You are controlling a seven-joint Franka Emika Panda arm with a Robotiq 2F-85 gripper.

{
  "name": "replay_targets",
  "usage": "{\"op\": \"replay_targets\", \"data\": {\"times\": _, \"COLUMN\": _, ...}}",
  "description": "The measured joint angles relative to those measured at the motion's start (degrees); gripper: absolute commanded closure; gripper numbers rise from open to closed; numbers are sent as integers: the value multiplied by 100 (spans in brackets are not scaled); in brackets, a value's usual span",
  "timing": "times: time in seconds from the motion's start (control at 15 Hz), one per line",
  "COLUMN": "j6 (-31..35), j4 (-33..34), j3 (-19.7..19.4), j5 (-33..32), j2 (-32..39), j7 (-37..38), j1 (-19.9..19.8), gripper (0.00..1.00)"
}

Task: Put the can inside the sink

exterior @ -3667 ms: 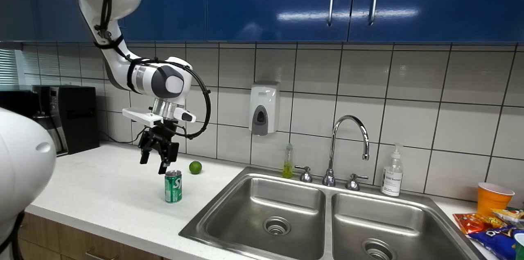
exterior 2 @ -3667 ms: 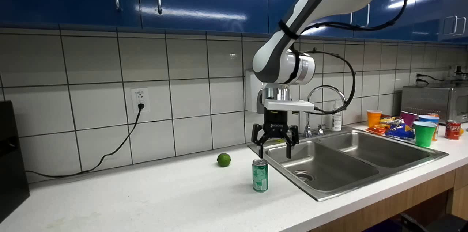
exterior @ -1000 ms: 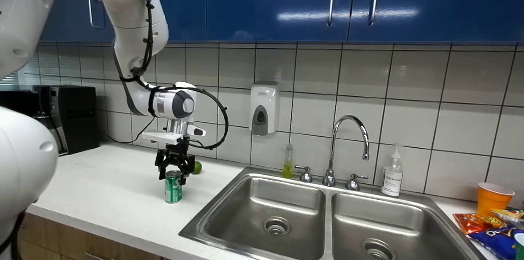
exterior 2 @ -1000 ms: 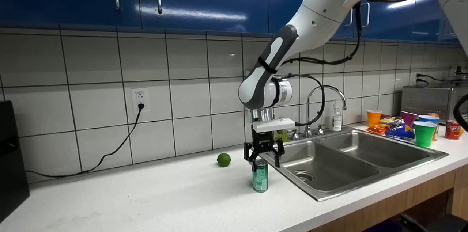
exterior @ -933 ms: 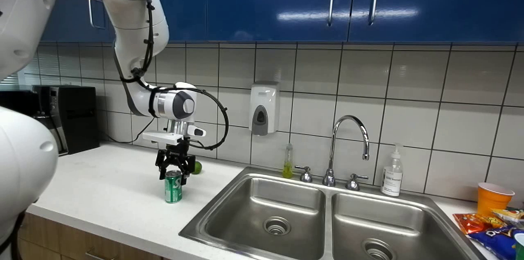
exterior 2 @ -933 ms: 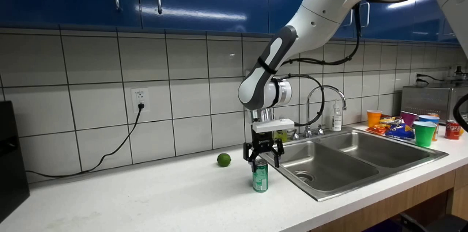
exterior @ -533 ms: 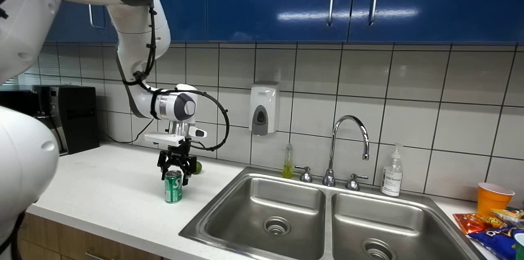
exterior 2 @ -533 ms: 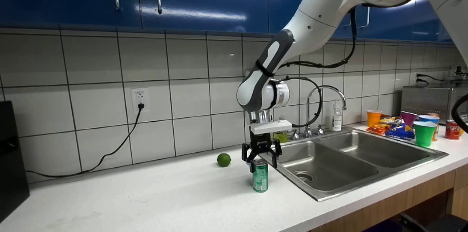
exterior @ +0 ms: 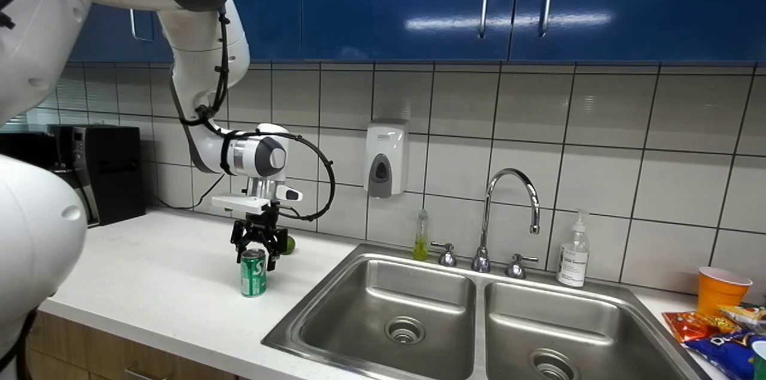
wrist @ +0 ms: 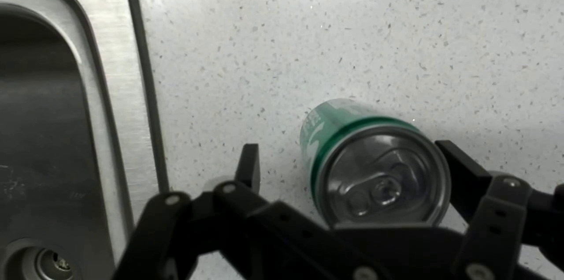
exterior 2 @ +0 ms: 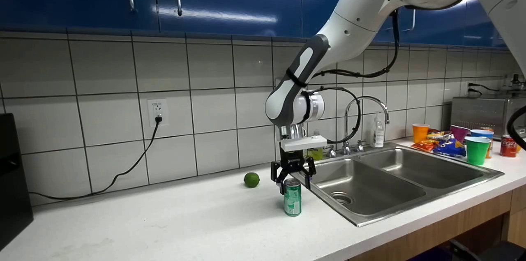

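Note:
The green can (exterior: 254, 279) stands upright on the white counter, left of the sink (exterior: 479, 314) in that exterior view. My gripper (exterior 2: 295, 188) is open around the upper part of the can (exterior 2: 292, 203), pointing down. From the wrist, the silvery can top (wrist: 382, 178) lies between the fingers of my gripper (wrist: 352, 165). It is close to the right finger (wrist: 467, 178); whether they touch I cannot tell. A clear gap separates it from the left finger (wrist: 249, 165). The sink's steel rim (wrist: 123, 95) runs along the left of the wrist view.
A green lime (exterior 2: 251, 179) rests on the counter behind the can. The curved faucet (exterior: 481, 261), a yellow soap bottle (exterior: 421, 248) and a pump bottle (exterior: 573, 260) line the sink's back. Beyond the sink are an orange cup (exterior: 721, 290) and snack bags (exterior 2: 448, 146).
Compared with a few seconds ago, my gripper has come down from above the can to around its top. Over the last second it has shifted only slightly. The can has stayed put.

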Motion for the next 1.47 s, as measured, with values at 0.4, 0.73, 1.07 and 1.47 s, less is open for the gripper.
{"op": "replay_targets", "data": {"times": 0.4, "j6": 0, "j4": -1, "j3": -1, "j5": 1, "j2": 2, "j7": -2, "j1": 0, "gripper": 0}}
{"op": "replay_targets", "data": {"times": 0.73, "j6": 0, "j4": -1, "j3": -1, "j5": 1, "j2": 2, "j7": -3, "j1": 4, "gripper": 0}}
{"op": "replay_targets", "data": {"times": 1.07, "j6": 0, "j4": -1, "j3": 5, "j5": 1, "j2": 2, "j7": -3, "j1": 23, "gripper": 42}}
{"op": "replay_targets", "data": {"times": 1.47, "j6": 0, "j4": -1, "j3": 8, "j5": 1, "j2": 2, "j7": -3, "j1": 44, "gripper": 62}}
